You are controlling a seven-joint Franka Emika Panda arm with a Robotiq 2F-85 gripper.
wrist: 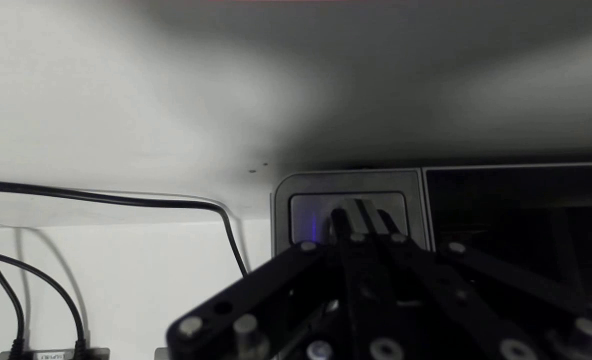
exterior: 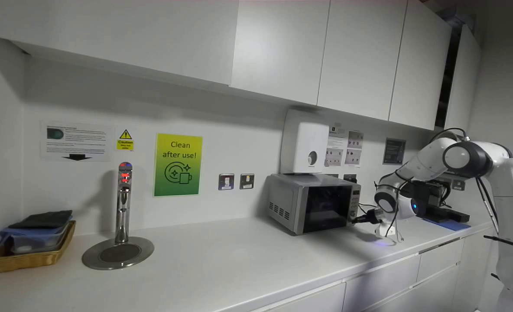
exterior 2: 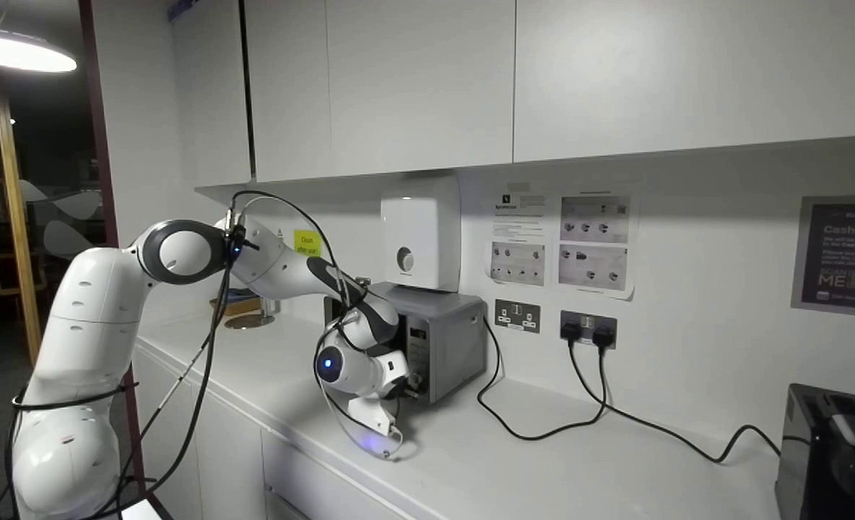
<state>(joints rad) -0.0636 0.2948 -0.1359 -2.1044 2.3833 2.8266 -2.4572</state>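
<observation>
A silver-grey microwave with a dark door stands on the white counter, in both exterior views (exterior: 282, 199) (exterior 2: 456, 350). My black gripper (exterior: 355, 220) is at the lower control-panel end of the microwave's front. In the wrist view, which stands upside down, the gripper's fingers (wrist: 366, 204) are together with only a thin dark line between the pads. They hold nothing visible. The tips lie over a rounded rectangular panel (wrist: 306, 212) on the microwave front; I cannot tell whether they touch it. In an exterior view the wrist mostly hides the gripper, beside a knob (exterior 2: 414, 380). The microwave door appears shut.
A white dispenser (exterior: 304, 141) hangs above the microwave, under wall cupboards (exterior: 278, 47). Black cables (exterior 2: 514, 433) run along the counter (exterior 2: 528, 477) to a black machine (exterior 2: 832, 455). A tap (exterior: 123, 203) and a basket (exterior: 31, 258) stand at the far end.
</observation>
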